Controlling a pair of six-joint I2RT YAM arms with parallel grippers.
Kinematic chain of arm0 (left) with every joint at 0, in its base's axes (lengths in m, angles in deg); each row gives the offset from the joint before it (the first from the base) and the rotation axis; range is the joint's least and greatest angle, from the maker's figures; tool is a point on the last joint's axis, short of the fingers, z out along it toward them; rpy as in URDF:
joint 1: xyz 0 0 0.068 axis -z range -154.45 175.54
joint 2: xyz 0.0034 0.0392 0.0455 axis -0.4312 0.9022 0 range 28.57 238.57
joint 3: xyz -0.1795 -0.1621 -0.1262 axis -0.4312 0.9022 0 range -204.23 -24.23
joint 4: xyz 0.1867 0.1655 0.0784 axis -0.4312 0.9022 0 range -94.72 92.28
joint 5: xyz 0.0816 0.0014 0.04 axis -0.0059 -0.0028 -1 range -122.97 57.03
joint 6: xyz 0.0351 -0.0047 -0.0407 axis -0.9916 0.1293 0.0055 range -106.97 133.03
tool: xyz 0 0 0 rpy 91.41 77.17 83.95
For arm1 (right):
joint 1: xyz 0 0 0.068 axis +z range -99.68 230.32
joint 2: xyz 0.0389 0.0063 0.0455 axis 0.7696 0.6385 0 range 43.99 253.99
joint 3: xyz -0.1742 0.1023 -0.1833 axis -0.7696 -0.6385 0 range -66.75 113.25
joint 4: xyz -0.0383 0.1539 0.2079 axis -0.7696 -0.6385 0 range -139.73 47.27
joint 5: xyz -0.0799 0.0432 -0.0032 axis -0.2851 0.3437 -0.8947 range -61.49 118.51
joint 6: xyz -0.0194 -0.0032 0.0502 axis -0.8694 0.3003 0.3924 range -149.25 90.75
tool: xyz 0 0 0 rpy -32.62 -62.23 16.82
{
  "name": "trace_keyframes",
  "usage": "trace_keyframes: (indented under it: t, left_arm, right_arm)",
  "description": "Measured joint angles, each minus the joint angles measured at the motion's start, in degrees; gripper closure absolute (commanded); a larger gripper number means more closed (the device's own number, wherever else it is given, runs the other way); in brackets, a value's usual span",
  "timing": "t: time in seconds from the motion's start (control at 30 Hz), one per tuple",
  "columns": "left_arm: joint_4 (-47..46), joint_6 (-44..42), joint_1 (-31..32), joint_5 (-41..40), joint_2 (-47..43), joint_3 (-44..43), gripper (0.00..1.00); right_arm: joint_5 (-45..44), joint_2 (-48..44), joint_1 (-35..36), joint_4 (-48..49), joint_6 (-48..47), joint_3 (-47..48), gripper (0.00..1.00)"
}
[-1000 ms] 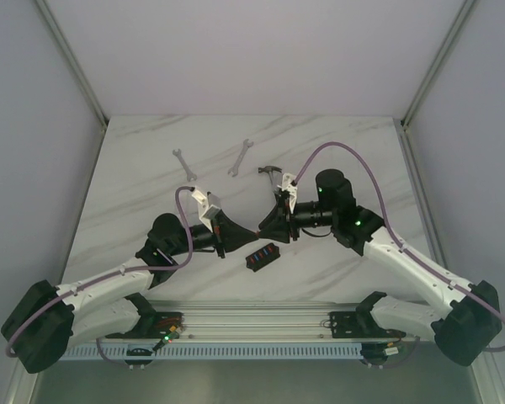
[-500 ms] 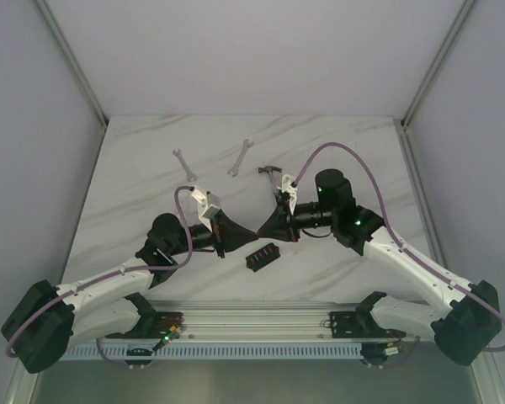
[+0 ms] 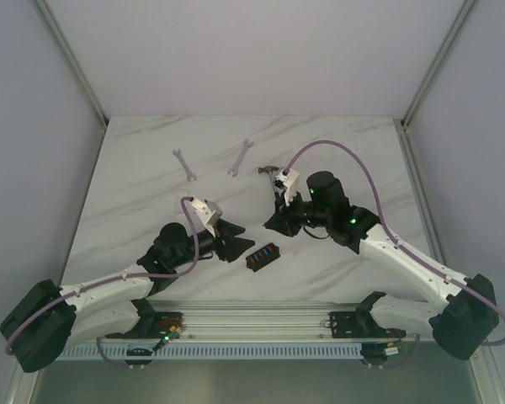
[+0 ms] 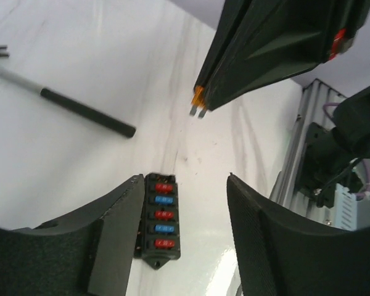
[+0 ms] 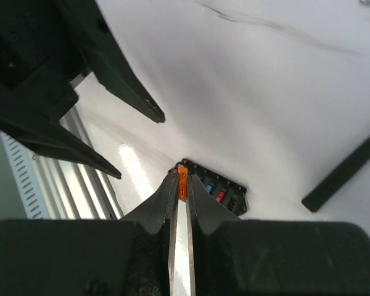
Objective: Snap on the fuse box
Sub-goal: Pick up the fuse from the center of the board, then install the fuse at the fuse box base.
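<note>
Fuse box [image 3: 263, 255] lies flat on the white marbled counter [image 3: 135, 194], close to the near edge and just beyond the aluminium rail [image 3: 252, 320] at its 6 o'clock, about midway between the two arms. Its face is turned up, with a row of red and blue fuses showing in the left wrist view [image 4: 160, 222].

At its 9 o'clock the left tool [image 3: 236, 247] sits low over the counter with its jaws spread wide and nothing between them. In the left wrist view [image 4: 184, 185] the box lies by the inner edge of one finger. Whether that finger touches the box cannot be told.

At the box's 12 to 1 o'clock the right tool [image 3: 273, 225] hangs above the counter, apart from the box, its tip pointing down toward it. Its jaws are pinched together on an orange fuse [image 5: 182, 182], which sticks out of the fingertips. In the right wrist view the box [image 5: 225, 188] lies just past that tip.

Farther on, at 12 o'clock, lies a hammer [image 3: 269, 172]. Its head is clear of the right arm, and its black handle [image 4: 86, 111] is partly hidden beneath the arm in the top view. Nothing lies on the counter between the box and either tool.

Well beyond, at 11 o'clock, two flat wrenches rest apart from each other, one to the left [image 3: 183, 164] and one nearer the middle [image 3: 241, 157].
</note>
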Motion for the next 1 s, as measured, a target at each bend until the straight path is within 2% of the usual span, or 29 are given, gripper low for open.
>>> trace_keyframes:
  t: [0.2, 0.47, 0.7, 1.0]
  left_arm:
    - [0.24, -2.49, 3.19, -8.72, 0.7, 3.56, 0.19]
    - [0.44, -4.92, 8.66, -17.51, 7.02, 4.26, 0.11]
    - [0.42, -6.14, 12.09, -21.07, 14.56, 3.78, 0.1]
    - [-0.17, -6.91, 14.14, -22.12, 22.16, -0.15, 0.16]
  right_arm:
    - [-15.34, 0.11, 3.89, -4.76, 4.72, 0.04, 1.0]
    - [-30.32, 3.04, 8.22, -9.84, 10.43, 0.35, 1.0]
    - [-36.89, 6.34, 10.71, -11.1, 13.7, 0.33, 1.0]
    - [-40.17, 10.08, 11.74, -11.17, 15.34, 0.33, 1.0]
